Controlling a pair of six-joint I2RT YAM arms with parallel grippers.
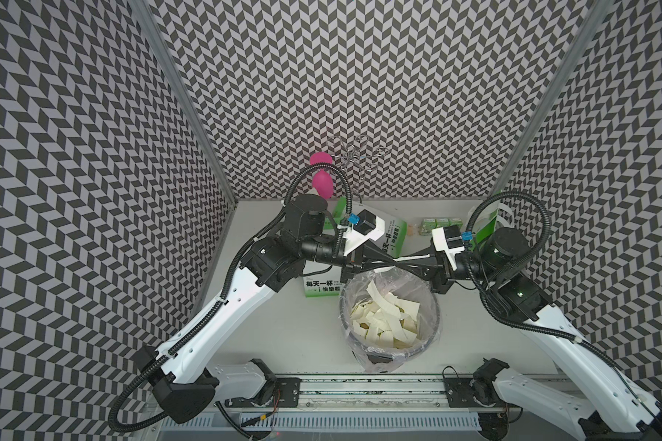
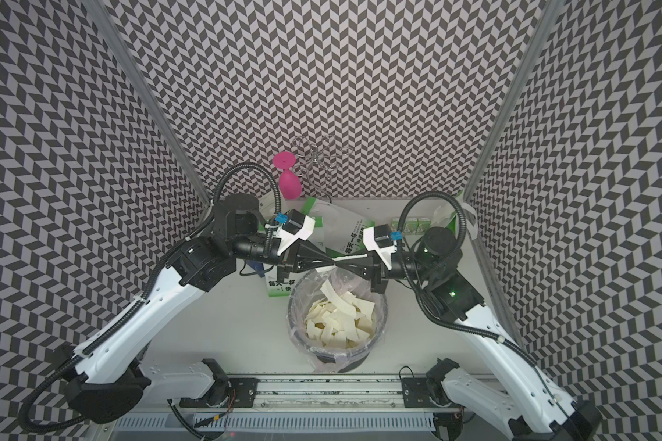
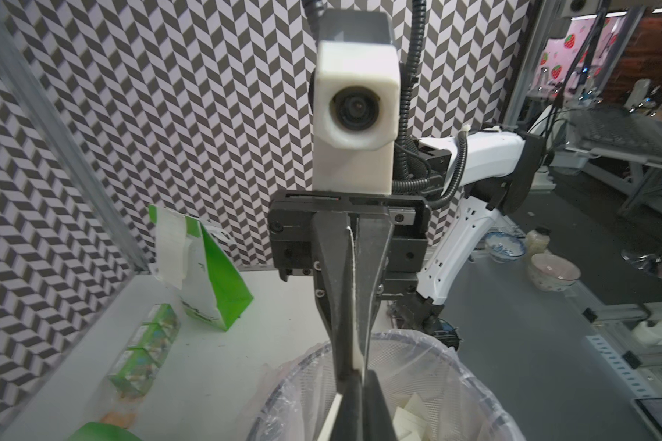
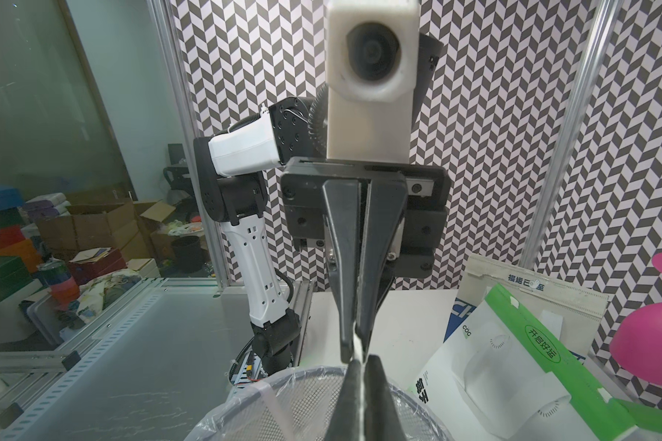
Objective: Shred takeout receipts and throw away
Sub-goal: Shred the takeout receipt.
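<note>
Over the far rim of the bin my left gripper [image 1: 392,262] [image 2: 332,261] and right gripper [image 1: 403,262] [image 2: 341,260] meet tip to tip. Both are shut on one cream takeout receipt [image 1: 383,268] [image 2: 323,269], a narrow strip sticking out past each pair of fingers. In the left wrist view its edge [image 3: 355,305] runs between the right gripper's fingers and into my left gripper [image 3: 354,401]. The right wrist view shows it as a thin pale line inside my right gripper [image 4: 362,401]. Several torn cream scraps [image 1: 383,317] [image 2: 337,317] lie in the bin.
The mesh bin [image 1: 436,313] [image 2: 385,309] with a clear liner stands mid-table. Green-and-white paper bags [image 1: 392,236] [image 1: 318,292] [image 1: 493,225] stand behind it and at back right. Small green cartons [image 1: 442,223], a pink goblet [image 1: 322,183] and a wire rack [image 1: 354,156] line the back wall.
</note>
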